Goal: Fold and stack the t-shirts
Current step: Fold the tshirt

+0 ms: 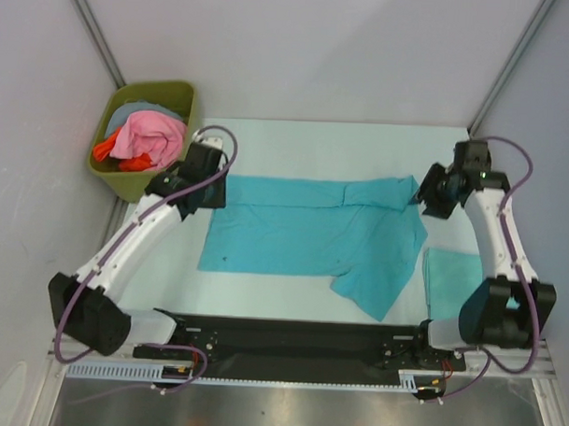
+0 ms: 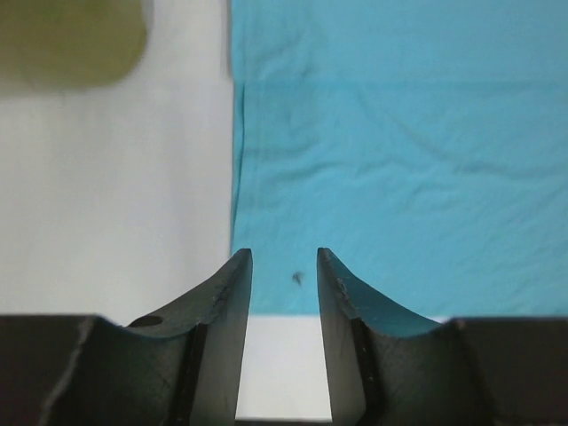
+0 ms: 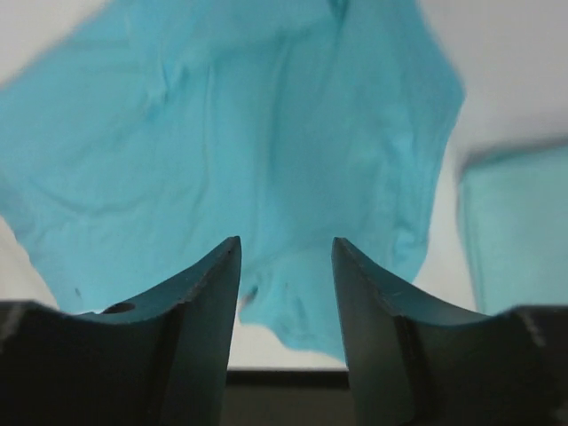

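Right wrist, unlike left wrist, shows the folded t-shirt (image 3: 516, 232).

You have a spread t-shirt (image 1: 307, 234) lying on the middle of the table (image 1: 296, 139). A folded t-shirt (image 1: 449, 277) lies just beside it at 3 o'clock. The bin (image 1: 109, 165), with clothes (image 1: 147, 138) in it, stands at 10 o'clock. Your left gripper (image 2: 284, 257) is over the spread t-shirt's 10 o'clock corner, and your right gripper (image 3: 286, 244) is over its 2 o'clock corner.
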Robot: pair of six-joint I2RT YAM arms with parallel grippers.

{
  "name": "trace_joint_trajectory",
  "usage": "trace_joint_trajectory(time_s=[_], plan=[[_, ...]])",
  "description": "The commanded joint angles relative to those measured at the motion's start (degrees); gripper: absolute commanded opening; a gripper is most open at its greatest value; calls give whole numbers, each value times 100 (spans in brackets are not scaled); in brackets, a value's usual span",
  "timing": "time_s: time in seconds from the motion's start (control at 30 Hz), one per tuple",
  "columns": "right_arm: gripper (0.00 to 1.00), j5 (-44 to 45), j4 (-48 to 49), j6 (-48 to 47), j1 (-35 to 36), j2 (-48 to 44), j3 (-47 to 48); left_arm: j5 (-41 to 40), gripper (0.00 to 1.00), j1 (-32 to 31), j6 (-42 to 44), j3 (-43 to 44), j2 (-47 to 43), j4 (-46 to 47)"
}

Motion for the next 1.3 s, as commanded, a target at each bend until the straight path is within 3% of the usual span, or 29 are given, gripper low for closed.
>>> trace_joint_trajectory(time_s=[0.0, 0.1, 0.27, 0.43, 0.53, 0.63, 0.83, 1.0, 1.27], plan=[[50, -788, 360, 99, 169, -1147, -1196, 680, 40, 273, -512, -1043, -491, -118], [41, -1009, 238, 90, 248, -1642, -2108, 1175, 41, 897, -749, -1879, -1009, 93], [25, -1396, 158, 327, 231, -2364, -3254, 1527, 48, 1811, -943, -2566, -1204, 137], [23, -1440, 202, 476, 117, -2549, -3616, 2185, 44, 2583, -1285, -2708, -633, 382], [23, -1598, 220, 600, -190, -2497, -3686, 2529, 35, 2823, -1759, -3015, -352, 742], [24, -1633, 343, 705, -366, -2357, -3608, 2784, 32, 2815, -2162, -3489, -447, 1015], [25, -1704, 369, 793, -578, -1882, -3212, 2310, 38, 2823, -2446, -3790, -624, 885], [26, -1598, 509, 960, -631, -2013, -3544, 2100, 42, 2823, -2463, -3851, -615, 919], [27, -1309, 580, 1416, -648, -2066, -3949, 2143, 37, 2841, -2279, -3816, -246, 1060]])
